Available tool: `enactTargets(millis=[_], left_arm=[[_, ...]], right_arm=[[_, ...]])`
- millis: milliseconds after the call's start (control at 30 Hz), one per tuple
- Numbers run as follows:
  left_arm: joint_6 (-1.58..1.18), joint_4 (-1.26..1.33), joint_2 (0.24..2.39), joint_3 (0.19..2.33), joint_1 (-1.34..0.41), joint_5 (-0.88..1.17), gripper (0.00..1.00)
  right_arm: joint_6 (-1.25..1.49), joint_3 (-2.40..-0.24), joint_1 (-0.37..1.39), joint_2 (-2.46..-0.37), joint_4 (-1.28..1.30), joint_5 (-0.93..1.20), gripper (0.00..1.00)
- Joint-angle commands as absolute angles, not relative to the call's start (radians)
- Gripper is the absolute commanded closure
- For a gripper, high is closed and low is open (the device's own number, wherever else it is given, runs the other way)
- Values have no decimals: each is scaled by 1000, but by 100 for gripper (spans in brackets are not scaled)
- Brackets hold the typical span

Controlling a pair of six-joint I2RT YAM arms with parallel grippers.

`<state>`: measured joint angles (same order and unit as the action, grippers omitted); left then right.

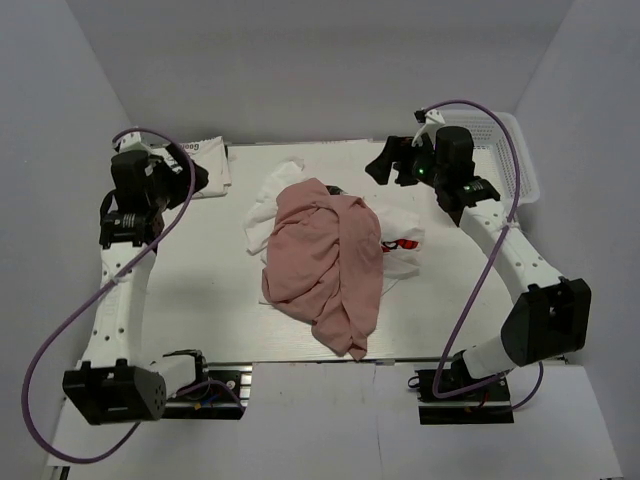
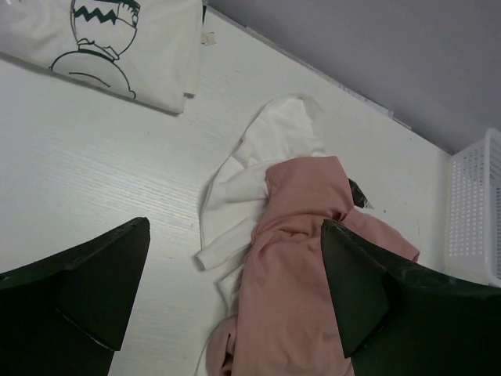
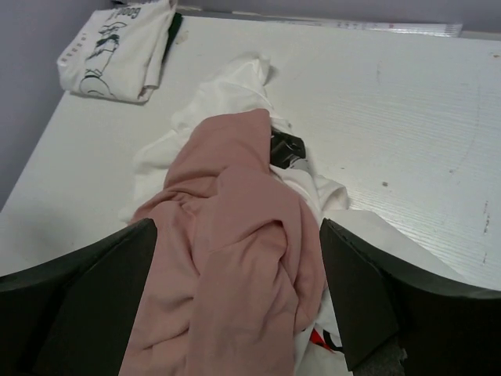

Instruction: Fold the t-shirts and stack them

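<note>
A crumpled dusty pink t-shirt lies mid-table on top of white shirts; it also shows in the left wrist view and the right wrist view. A white shirt with red print pokes out to its right. A folded white shirt with black cartoon print lies at the back left, also in the left wrist view and the right wrist view. My left gripper is open and empty, raised at the back left. My right gripper is open and empty, raised at the back right.
A white plastic lattice basket stands at the back right, behind my right arm; its wall also shows in the left wrist view. Grey walls close in the table at back and sides.
</note>
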<state>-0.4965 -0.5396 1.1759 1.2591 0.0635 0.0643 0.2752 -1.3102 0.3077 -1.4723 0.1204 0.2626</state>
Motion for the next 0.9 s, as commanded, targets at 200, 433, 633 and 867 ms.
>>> enactTargets(millis=[200,433,633,867], left_arm=[[-462,-557,951,1157,67,3,0],[-440,-670,996,1221,67,109,0],[-420,-680,986,1167,44,77,0],[-475,-678,967,1138,44,161,0]], right_arm=[[305,-1226,314,-1376,78,335,10],[170,-1407,581,-1546,477,-48,10],[222,-1351,712,-1654,462,-256,10],[140,-1281,753,-1833,333,-307,12]])
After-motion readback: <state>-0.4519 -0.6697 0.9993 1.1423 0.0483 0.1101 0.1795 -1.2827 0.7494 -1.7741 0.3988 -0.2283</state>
